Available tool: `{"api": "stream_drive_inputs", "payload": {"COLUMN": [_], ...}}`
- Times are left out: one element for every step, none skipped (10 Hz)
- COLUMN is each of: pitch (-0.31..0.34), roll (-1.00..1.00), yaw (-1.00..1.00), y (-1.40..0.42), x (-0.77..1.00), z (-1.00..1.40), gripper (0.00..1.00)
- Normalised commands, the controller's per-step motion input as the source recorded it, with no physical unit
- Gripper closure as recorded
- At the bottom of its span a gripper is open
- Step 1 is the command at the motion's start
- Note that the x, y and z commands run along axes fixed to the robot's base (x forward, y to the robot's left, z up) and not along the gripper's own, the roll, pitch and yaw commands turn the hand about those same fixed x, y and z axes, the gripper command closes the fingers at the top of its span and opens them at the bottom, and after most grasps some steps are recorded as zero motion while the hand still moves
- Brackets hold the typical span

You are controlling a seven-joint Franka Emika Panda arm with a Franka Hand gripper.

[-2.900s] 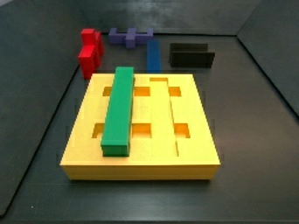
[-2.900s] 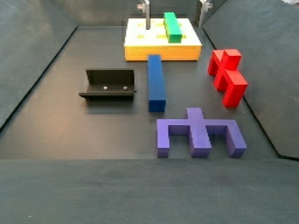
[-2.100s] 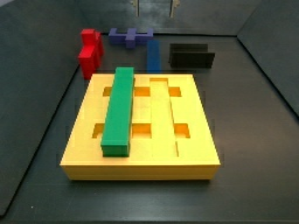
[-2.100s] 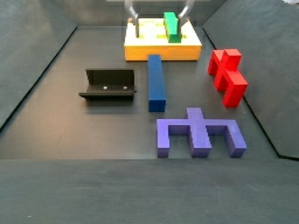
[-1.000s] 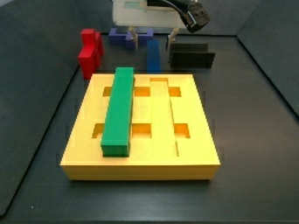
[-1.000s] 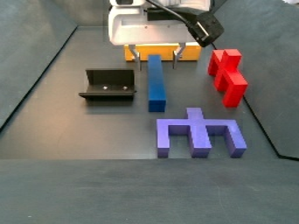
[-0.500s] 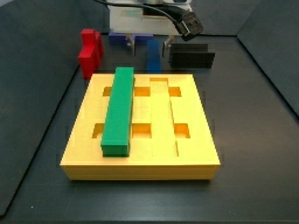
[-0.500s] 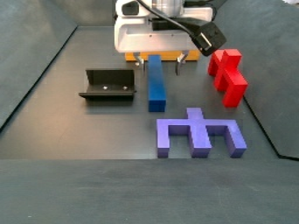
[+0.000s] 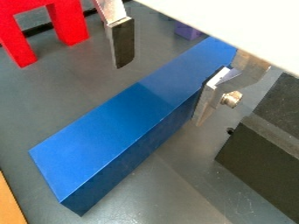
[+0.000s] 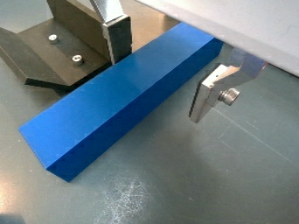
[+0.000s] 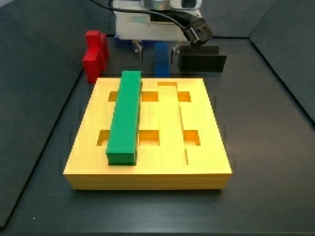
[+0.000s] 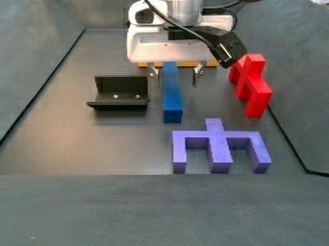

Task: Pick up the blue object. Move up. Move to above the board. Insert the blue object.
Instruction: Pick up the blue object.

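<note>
The blue object [image 12: 171, 93] lies flat on the dark tabletop [image 12: 77, 135], between the board [image 11: 147, 129] and the purple cross-shaped block [image 12: 221, 148]. In a side view its long axis points from the board toward the purple block. The gripper [image 12: 172, 69] is low over the middle of the blue object. Its jaws are open and stand on both sides of the bar.

In both wrist views the blue object [image 9: 135, 131] runs between the two silver fingers [image 9: 118, 39]. Each finger is just beside a long side of the bar, and I see a small gap on each side, so the bar is not squeezed. In a wrist view the blue object [image 10: 122, 92] rests fully on the floor, and its top face is flat and clean.

The fixture [image 12: 118, 94] stands just beside the blue object, on one side of it. The red block [image 12: 252, 84] stands on the opposite side, a little more apart. In a side view the green bar [image 11: 125, 115] lies in one long groove of the board, and the other grooves show their small orange holes. The white body of the arm's wrist [image 11: 150, 20] hangs over the far end of the tabletop behind the board.
</note>
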Motion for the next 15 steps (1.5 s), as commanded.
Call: {"api": "stream_drive_inputs", "payload": {"pitch": [0.0,0.0,0.0,0.0,0.0,0.0,0.0,0.0,0.0,0.0,0.0,0.0,0.0,0.0,0.0], "roll": [0.0,0.0,0.0,0.0,0.0,0.0,0.0,0.0,0.0,0.0,0.0,0.0,0.0,0.0,0.0], "yaw": [0.0,0.0,0.0,0.0,0.0,0.0,0.0,0.0,0.0,0.0,0.0,0.0,0.0,0.0,0.0], "y": [0.0,0.0,0.0,0.0,0.0,0.0,0.0,0.0,0.0,0.0,0.0,0.0,0.0,0.0,0.0], "x": [0.0,0.0,0.0,0.0,0.0,0.0,0.0,0.0,0.0,0.0,0.0,0.0,0.0,0.0,0.0], "z": [0.0,0.0,0.0,0.0,0.0,0.0,0.0,0.0,0.0,0.0,0.0,0.0,0.0,0.0,0.0], "gripper": [0.0,1.0,1.0,1.0,1.0,1.0,1.0,1.0,1.0,1.0,1.0,1.0,1.0,1.0,1.0]}}
